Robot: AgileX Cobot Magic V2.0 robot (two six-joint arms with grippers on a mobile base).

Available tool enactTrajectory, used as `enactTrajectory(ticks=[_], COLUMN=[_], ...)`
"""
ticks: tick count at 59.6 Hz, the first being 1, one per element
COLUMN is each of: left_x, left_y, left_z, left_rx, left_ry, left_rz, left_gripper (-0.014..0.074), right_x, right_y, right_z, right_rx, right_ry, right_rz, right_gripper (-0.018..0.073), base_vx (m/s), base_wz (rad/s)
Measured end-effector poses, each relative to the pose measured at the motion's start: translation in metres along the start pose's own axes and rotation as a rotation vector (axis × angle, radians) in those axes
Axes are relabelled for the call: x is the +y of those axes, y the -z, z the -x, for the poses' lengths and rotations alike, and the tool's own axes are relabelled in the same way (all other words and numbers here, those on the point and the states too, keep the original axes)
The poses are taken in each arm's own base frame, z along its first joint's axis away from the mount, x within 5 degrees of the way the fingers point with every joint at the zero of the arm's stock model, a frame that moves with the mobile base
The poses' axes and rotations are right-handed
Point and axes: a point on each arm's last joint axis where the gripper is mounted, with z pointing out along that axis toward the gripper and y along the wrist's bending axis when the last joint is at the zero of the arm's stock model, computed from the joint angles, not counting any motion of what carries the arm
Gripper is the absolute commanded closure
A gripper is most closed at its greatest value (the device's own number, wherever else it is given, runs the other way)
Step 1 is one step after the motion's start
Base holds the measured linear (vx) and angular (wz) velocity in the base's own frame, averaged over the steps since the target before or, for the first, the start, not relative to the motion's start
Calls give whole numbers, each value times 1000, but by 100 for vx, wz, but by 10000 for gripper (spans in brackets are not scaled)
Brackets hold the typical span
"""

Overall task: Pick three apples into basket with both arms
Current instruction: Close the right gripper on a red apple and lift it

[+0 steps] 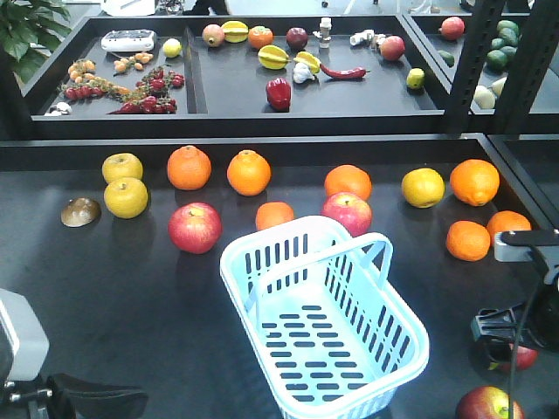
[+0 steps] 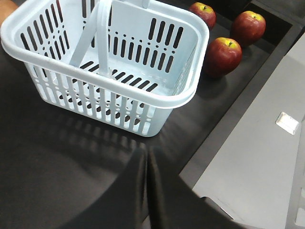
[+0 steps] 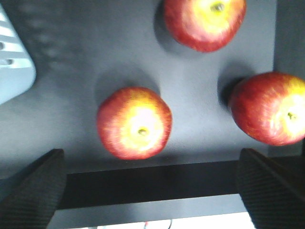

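Three dark red apples lie at the table's near right corner, beside the basket point(image 2: 157, 98): one apple point(image 2: 223, 55) nearest it, another apple point(image 2: 248, 26) and a third apple point(image 2: 202, 13) behind. My right gripper point(image 3: 148, 164) is open down at table level beside them; the middle apple point(image 3: 135, 122) sits just ahead of its wide-spread fingers point(image 3: 33, 191), touching neither. From the front only one apple point(image 1: 489, 406) shows fully; another apple point(image 1: 522, 356) peeks out under the right arm point(image 1: 515, 325). The pale blue basket point(image 1: 262, 262) stands empty. My left gripper point(image 2: 147, 151) is shut on nothing, short of the basket.
Two lighter pinkish apples point(image 1: 194, 227) point(image 1: 347, 212), several oranges point(image 1: 249, 172) and yellow fruits point(image 1: 127, 196) lie behind the basket. A raised tray point(image 1: 188, 122) of mixed produce runs along the back. The table's front lip point(image 3: 152, 183) is just under the right gripper.
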Motion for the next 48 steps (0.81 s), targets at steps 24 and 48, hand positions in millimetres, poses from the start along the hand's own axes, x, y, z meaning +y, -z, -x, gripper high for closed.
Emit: enactTrajectory(ticks=[24, 48], left_x=[0, 0], left_y=[0, 0], left_z=[0, 0], left_rx=[0, -1], left_ry=[0, 0], left_rz=[0, 1], left_gripper=[602, 602], right_x=[-10, -6], right_y=[-43, -88], right_z=[14, 21], right_rx=[103, 209], right_ry=[-49, -34], right_rz=[129, 146], right_gripper=[-129, -110], base_vx=[0, 0], base_wz=[0, 0])
